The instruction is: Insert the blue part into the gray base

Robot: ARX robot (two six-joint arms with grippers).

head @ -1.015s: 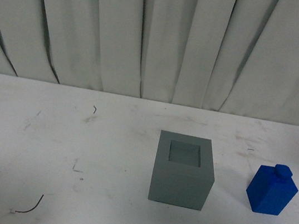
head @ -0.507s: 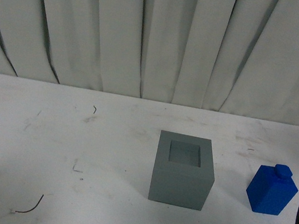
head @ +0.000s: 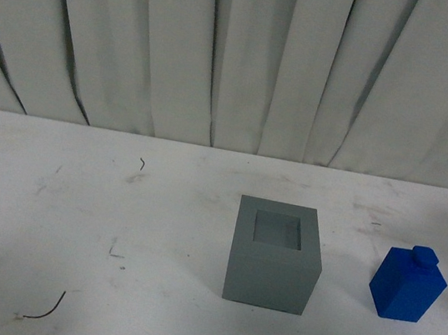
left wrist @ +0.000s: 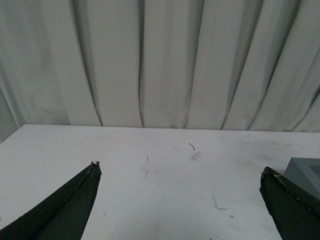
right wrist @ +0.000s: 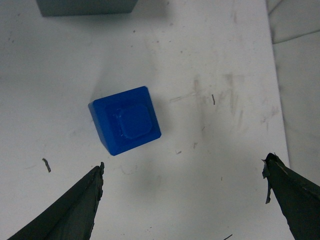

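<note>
The blue part (head: 407, 284) stood upright on the table (head: 72, 221), at three o'clock of the gray base (head: 273, 255) and clear of it. The right gripper (right wrist: 183, 165) hung above the blue part, its claw spread wide and empty. The left gripper (left wrist: 179, 169) was equally wide, holding nothing. The blue part sat skewed to the right fingers and nearer one of them, so closing as aligned would likely catch a corner first and twist or topple it.
</note>
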